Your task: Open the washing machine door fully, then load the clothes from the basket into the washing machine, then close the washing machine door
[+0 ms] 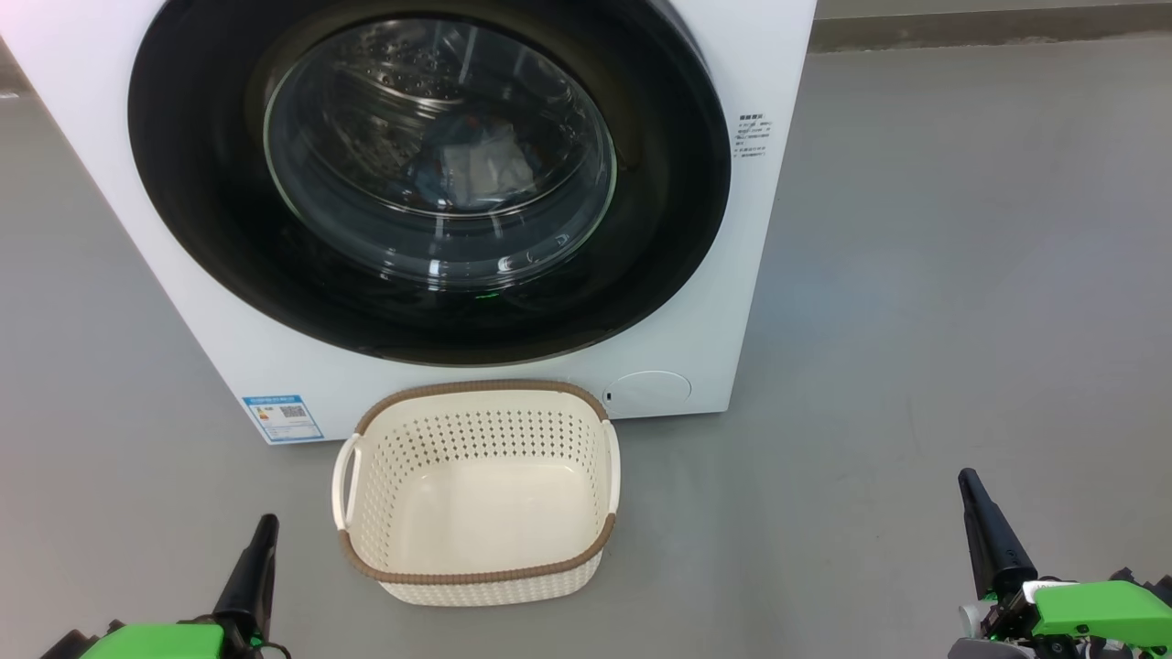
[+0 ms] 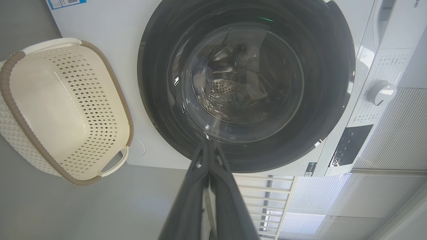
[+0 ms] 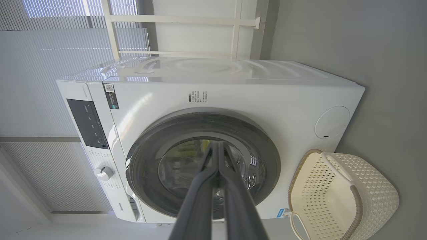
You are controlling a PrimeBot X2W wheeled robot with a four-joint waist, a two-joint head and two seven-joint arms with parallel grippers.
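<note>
Black-rimmed washing machine door (image 1: 201, 183) sits flush; clothes (image 1: 476, 169) dim behind glass; basket (image 1: 476, 389) empty on floor (image 1: 961, 275) just beside washing machine (image 1: 778, 55) front. Risk: latch maybe not caught, cannot tell; fabric trapped at seal would spring door ajar. Left gripper (image 1: 265, 531), right gripper (image 1: 971, 485): each pressed together, holding nothing. Floor smooth grey, matte; pale blinds (image 3: 40, 50) behind machine.

A smooth grey floor (image 1: 961, 275) runs back to a darker skirting strip (image 1: 989, 35). Pale ribbed blinds (image 3: 43, 66) sit beside a white frame (image 3: 180, 20) of crossing bars.
</note>
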